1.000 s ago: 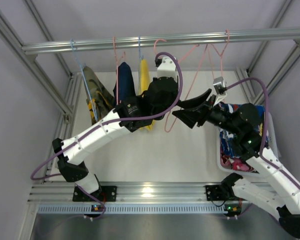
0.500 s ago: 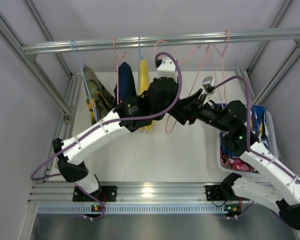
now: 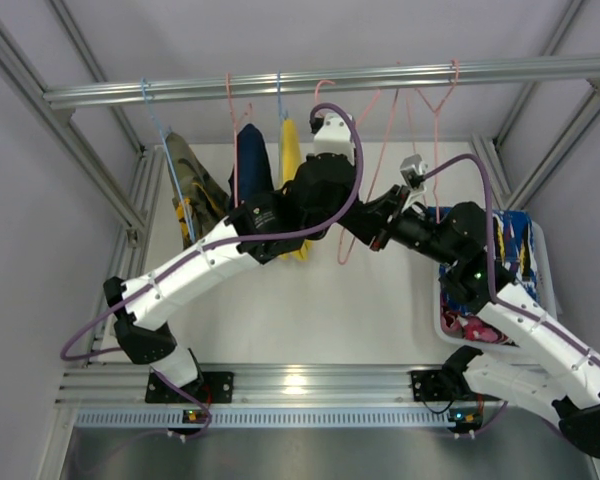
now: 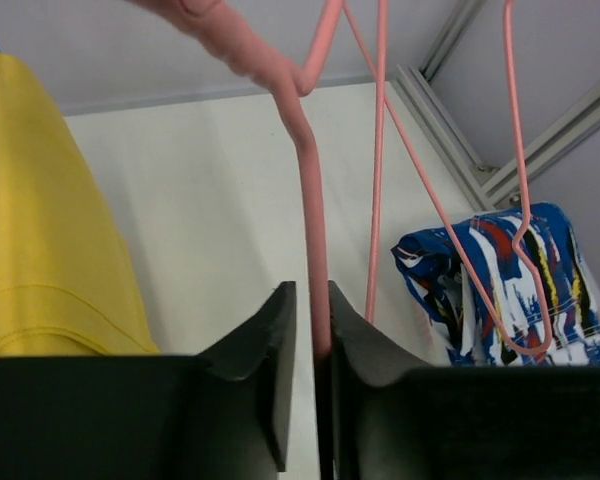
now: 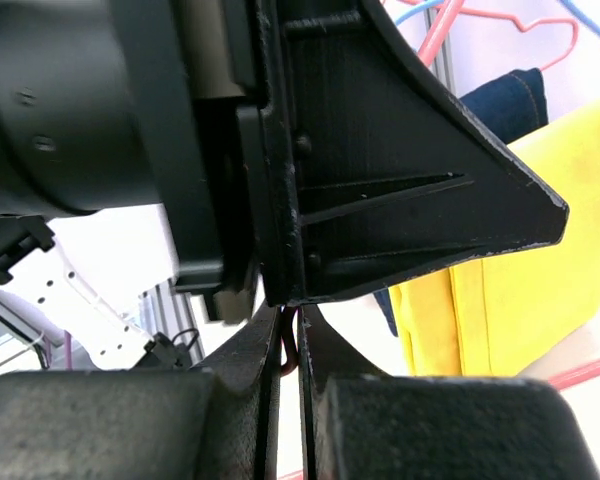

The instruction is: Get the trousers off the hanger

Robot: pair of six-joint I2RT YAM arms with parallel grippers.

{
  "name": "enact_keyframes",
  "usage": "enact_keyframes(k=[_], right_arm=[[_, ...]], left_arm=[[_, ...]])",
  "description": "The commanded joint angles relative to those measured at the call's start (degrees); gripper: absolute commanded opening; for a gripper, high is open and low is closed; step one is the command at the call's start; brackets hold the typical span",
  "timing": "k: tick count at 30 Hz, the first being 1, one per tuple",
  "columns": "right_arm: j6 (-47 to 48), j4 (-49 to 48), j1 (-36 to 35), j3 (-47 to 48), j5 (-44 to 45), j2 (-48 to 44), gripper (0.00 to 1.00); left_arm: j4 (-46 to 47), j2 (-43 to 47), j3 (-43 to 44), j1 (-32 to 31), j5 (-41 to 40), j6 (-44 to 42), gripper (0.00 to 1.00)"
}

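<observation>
left end effector (image 4: 310, 300) releases and right end effector (image 5: 290, 330) pinches pink hanger (image 4: 300, 150)

Grey walls (image 3: 280, 30), white tabletop (image 3: 280, 310), aluminium rail (image 3: 530, 70).
The rail crosses above the left gripper (image 4: 308, 300); the tabletop lies below it, the walls behind and to either side.

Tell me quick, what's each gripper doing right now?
Left gripper: opening around the pink hanger wire.
Right gripper: closed on something thin and reddish, apparently the same hanger.
</observation>
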State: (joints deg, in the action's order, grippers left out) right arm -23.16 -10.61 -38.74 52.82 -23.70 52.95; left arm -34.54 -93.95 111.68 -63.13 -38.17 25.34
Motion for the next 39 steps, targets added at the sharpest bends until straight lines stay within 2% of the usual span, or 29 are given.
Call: enact_keyframes(k=[1,2,5,8,9,16,18,19,21,23,25,27,29,32,35,39], right_arm=[[0.66,-1.96,-0.11,0.71,0.67,-4.34,0.00],[0.14,-1.43,-0.02,-0.16,1.37,-5.21,0.00],[-0.57,1.46,0.42,-0.17,2.52,-7.68,0.00],[-0.66,2.61,1.47,0.27,2.70,-8.91,0.00],[-0.75,2.96,1.65,0.36,2.44,-9.09,0.00],[-4.70,4.46,2.70,-1.31,0.32,-9.88,0.00],[-5.40,4.46,3.06,-1.93,0.85,-9.97,0.00],[-5.93,4.29,3.58,-2.02,0.94,-9.97,0.00],[-7.34,4.11,3.93,-1.84,1.46,-9.79,0.00],[-9.78,4.37,4.99,-1.58,1.90,-9.36,0.00],[-12.07,4.02,7.35,-1.32,1.82,-9.00,0.00],[-16.82,3.50,9.29,0.09,1.47,-7.95,0.00],[-20.50,2.53,11.05,2.02,0.50,-6.29,0.00],[-22.54,1.39,12.02,3.86,0.15,-3.66,0.00],[-25.17,0.86,14.30,5.18,-1.85,-0.49,0.00],[-24.39,-2.04,15.89,7.47,-3.80,2.07,0.00]], left_arm=[[3.34,3.51,-0.76,-0.24,0.11,-3.19,0.27],[3.60,3.69,-0.93,-0.15,0.64,-3.80,0.41],[4.31,5.70,-2.86,-0.15,3.97,-6.18,0.62],[7.11,10.09,-8.74,-0.23,8.98,-9.68,0.94],[9.82,11.50,-12.06,-0.24,9.95,-10.31,0.99],[10.19,18.35,-16.04,-0.15,13.29,-15.31,0.99],[14.48,20.72,-19.81,-0.15,14.00,-20.23,0.99],[19.64,23.70,-22.09,-0.15,14.96,-21.72,0.99],[22.06,26.00,-25.89,-0.15,18.90,-24.90,0.99],[20.67,26.72,-24.50,-0.15,19.02,-27.34,0.99],[19.96,26.10,-23.00,-0.15,14.81,-29.03,0.99],[22.06,26.54,-22.38,-0.15,12.34,-32.36,0.99],[23.55,26.89,-22.38,-0.15,13.29,-34.56,0.99],[22.16,25.05,-18.35,-0.15,13.39,-34.22,0.99],[20.75,22.76,-15.00,-0.15,10.05,-34.39,0.99],[24.33,24.42,-17.98,-0.15,10.49,-37.29,0.99]])
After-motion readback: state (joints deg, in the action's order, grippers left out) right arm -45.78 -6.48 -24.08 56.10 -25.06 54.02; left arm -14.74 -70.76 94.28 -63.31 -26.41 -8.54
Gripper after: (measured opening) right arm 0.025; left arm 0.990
